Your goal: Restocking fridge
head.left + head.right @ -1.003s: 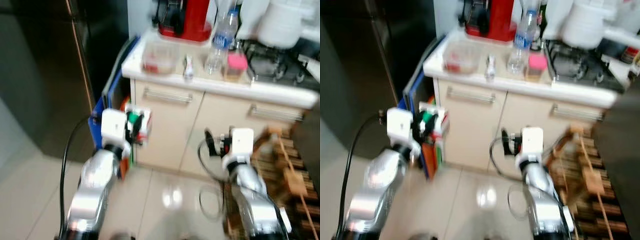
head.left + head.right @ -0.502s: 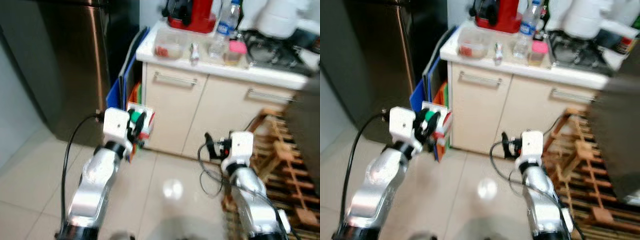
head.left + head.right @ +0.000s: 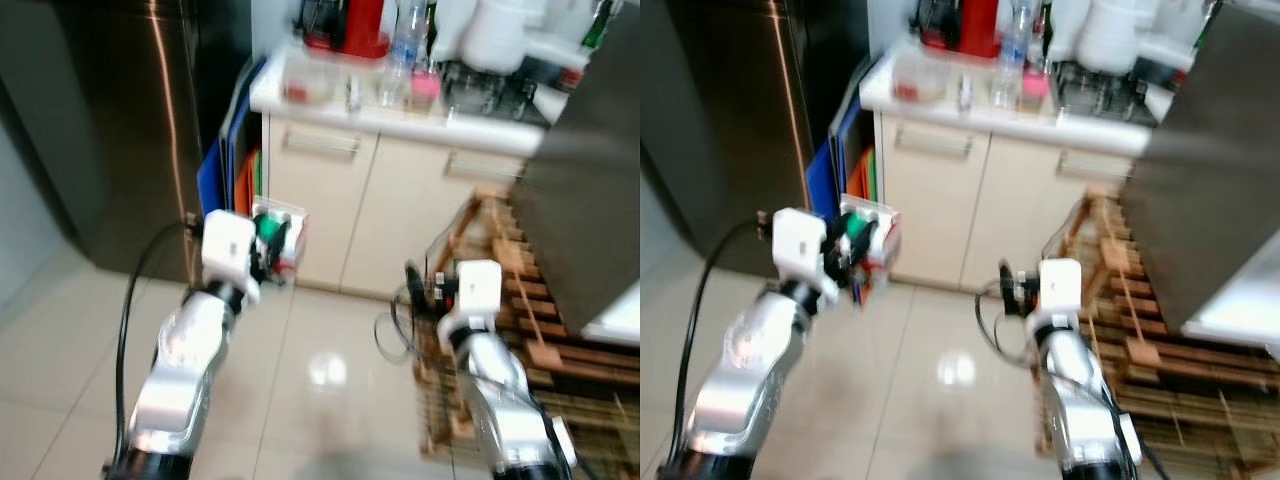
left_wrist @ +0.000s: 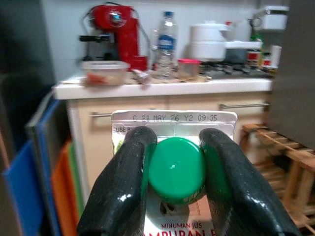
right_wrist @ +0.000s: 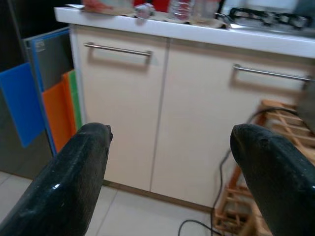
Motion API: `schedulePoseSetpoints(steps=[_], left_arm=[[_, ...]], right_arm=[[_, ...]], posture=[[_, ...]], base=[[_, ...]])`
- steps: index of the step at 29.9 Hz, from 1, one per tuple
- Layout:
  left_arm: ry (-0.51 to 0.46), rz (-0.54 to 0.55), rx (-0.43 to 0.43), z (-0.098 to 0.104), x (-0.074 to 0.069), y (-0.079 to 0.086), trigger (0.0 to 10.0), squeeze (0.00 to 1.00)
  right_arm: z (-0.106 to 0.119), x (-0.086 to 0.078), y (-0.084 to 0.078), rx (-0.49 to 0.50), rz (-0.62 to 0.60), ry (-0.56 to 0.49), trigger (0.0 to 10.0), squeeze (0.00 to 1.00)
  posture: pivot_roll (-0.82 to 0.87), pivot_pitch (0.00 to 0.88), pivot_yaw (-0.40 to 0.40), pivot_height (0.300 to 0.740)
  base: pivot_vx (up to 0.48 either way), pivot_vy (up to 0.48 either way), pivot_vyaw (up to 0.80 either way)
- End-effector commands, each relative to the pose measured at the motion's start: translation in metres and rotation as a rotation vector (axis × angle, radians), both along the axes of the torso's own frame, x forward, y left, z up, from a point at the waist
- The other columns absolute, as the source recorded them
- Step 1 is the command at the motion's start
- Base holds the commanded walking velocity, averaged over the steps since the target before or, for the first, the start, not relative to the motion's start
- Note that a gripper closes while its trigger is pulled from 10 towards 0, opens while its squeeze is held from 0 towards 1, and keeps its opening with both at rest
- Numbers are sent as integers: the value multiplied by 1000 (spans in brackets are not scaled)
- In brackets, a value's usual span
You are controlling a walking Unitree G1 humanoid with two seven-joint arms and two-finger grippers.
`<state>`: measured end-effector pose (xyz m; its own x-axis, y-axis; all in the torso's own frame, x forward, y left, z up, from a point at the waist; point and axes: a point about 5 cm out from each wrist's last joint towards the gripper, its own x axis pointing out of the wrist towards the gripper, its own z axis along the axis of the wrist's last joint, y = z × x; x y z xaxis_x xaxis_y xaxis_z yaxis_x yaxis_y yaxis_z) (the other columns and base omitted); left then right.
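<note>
the left gripper (image 4: 175, 167) is clamped on the green cap (image 4: 176, 168) of a juice carton (image 3: 281, 236), held upright at chest height out to the right of the dark steel fridge (image 3: 110, 110), whose door looks closed. the right gripper (image 5: 172, 162) hangs with its fingers wide apart, holding nothing, facing the cream cabinet doors (image 5: 162, 98). to do this well i'd keep the carton level while turning toward the fridge, and use the free right gripper for the door, since a grip on the cap alone could slip.
</note>
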<state>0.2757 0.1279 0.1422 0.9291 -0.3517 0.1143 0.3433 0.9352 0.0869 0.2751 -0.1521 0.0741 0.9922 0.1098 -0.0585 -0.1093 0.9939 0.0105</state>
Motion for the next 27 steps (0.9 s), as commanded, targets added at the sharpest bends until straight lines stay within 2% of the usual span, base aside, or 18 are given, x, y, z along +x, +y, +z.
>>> schedulePoseSetpoints(steps=[1, 19, 27], left_arm=[[-15, -42, 0, 2, 0, -9, 0, 0], [-55, -130, -11, 7, -1, -19, 0, 0], [-54, -158, -42, 9, -4, -21, 0, 0]], right_arm=[[-3, -2, -9, -23, -22, 10, 10000, 0], [-7, 1, -9, -35, -13, 14, 10000, 0], [-9, 1, -9, -36, -6, 18, 10000, 0]], posture=[[13, 0, -53, 740], [10, 0, -50, 740], [15, 0, -56, 740]], base=[[285, -382, 0], [290, -379, 0], [0, -454, 0]])
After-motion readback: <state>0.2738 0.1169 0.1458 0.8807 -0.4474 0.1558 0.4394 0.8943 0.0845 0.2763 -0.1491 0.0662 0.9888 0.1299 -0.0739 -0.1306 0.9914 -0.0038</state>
